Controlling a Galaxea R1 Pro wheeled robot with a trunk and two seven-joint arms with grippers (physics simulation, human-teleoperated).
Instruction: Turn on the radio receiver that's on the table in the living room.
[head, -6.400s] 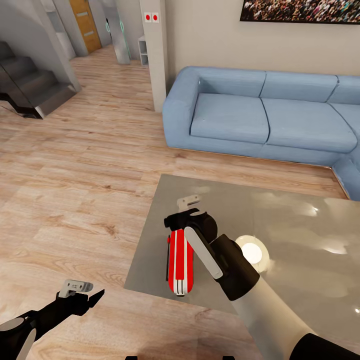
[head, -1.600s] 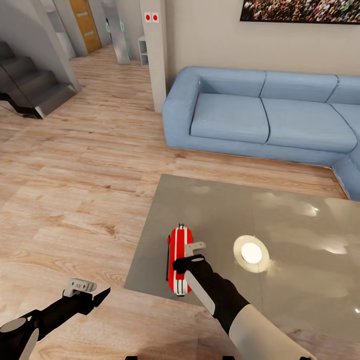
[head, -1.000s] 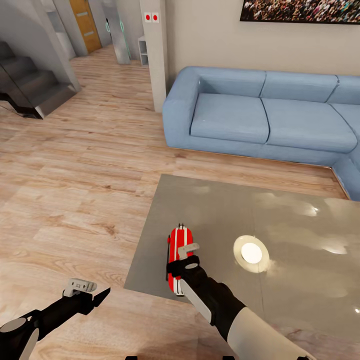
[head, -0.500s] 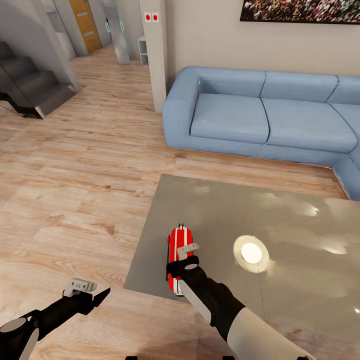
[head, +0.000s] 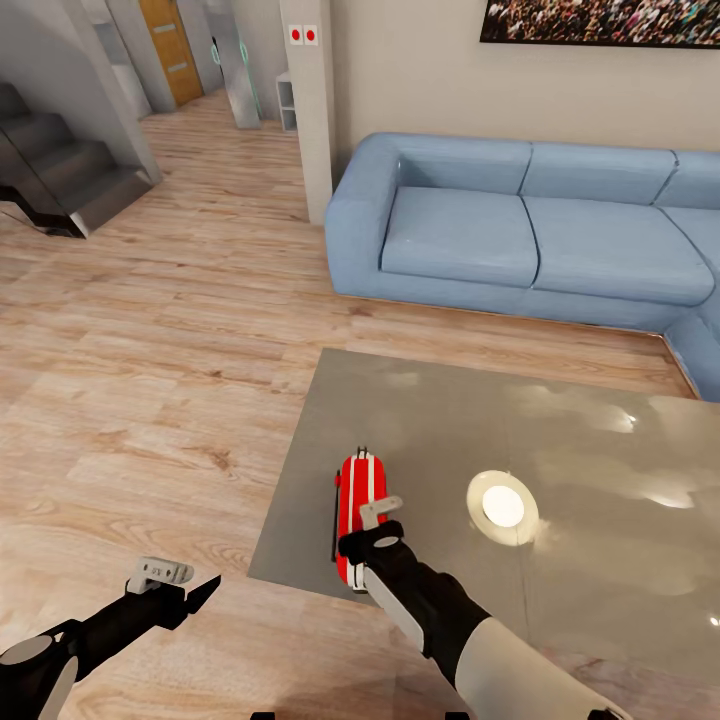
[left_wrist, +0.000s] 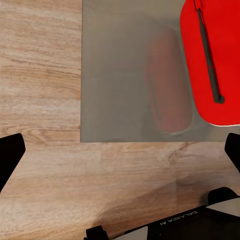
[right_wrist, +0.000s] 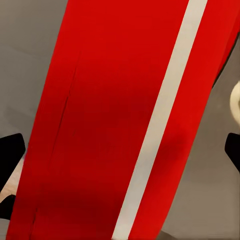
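radio receiver (head: 357, 500) on table (head: 440, 420), under right jaws (head: 377, 524)

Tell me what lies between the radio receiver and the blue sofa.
Head view: bare glossy table top beyond the radio receiver, then a strip of wood floor before the sofa. Nothing else.

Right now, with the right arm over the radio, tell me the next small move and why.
Probably ease the right end effector straight down to grip the radio receiver between the open fingers. It sits directly over the near half of the red box on the table, fingertips spread either side in the wrist view, so little travel seems left.
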